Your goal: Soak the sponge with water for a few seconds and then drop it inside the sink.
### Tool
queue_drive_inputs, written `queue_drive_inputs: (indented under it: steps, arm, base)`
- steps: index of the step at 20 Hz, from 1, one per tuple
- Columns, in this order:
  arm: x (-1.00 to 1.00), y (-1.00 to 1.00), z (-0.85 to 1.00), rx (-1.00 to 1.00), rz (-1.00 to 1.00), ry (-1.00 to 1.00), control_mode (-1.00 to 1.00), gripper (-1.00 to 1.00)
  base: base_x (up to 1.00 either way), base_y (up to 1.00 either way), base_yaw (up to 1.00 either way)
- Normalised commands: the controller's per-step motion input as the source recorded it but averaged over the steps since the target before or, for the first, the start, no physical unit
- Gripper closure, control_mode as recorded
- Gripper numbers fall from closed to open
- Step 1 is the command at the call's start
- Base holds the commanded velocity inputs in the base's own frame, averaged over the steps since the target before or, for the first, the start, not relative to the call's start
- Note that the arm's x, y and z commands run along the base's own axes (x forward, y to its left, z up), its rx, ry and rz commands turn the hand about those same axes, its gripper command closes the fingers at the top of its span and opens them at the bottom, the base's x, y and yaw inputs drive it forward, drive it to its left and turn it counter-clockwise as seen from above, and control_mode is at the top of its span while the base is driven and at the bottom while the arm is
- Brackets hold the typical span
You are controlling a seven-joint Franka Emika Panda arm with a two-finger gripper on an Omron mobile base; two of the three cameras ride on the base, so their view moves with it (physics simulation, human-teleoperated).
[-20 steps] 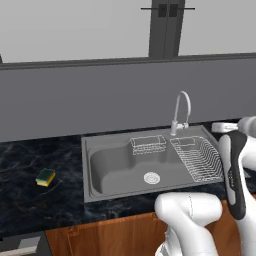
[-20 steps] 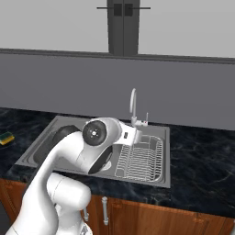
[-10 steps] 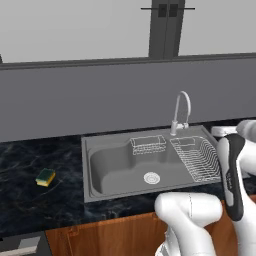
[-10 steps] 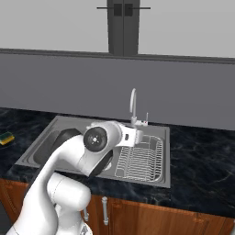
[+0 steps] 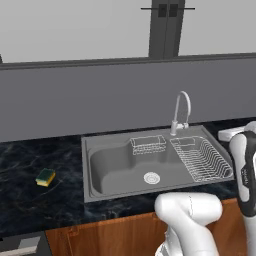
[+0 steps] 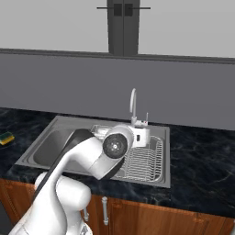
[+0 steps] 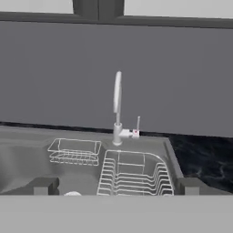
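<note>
- Your gripper hangs over the near right of the sink, jaws wide apart and holding nothing; the two dark fingertips stand at either side of the hand view with the rack between them.
- Nearest below the hand is the wire rack, which fills the right part of the basin, so you'd want any drop made left of it, over the drain.
- A smaller wire basket sits against the back wall of the basin, left of the faucet.
- The faucet rises behind the rack at the sink's back rim, spout curved forward over the basin; you can see no water falling from it.
- The sponge lies flat on the dark counter, well apart from the hand and left of the sink, green side up. It also shows at the far left edge of the right base view.
- Judging by this, you have not begun the pick: the arm must swing left across the basin first.
</note>
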Motion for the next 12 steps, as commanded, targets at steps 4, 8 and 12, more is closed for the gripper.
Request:
queue_drive_inputs:
  steps: [4,8,12]
  arm:
    - [0.00,-0.01,0.00,0.00,0.16,0.00,-1.00,-1.00]
    - [0.05,0.00,0.00,0.00,0.17,0.00,-1.00,-1.00]
    - [0.29,-0.04,0.00,0.00,0.08,0.00,-1.00,-1.00]
  base:
    - [0.00,0.00,0.00]
    - [0.00,0.00,0.00]
    - [0.00,0.00,0.00]
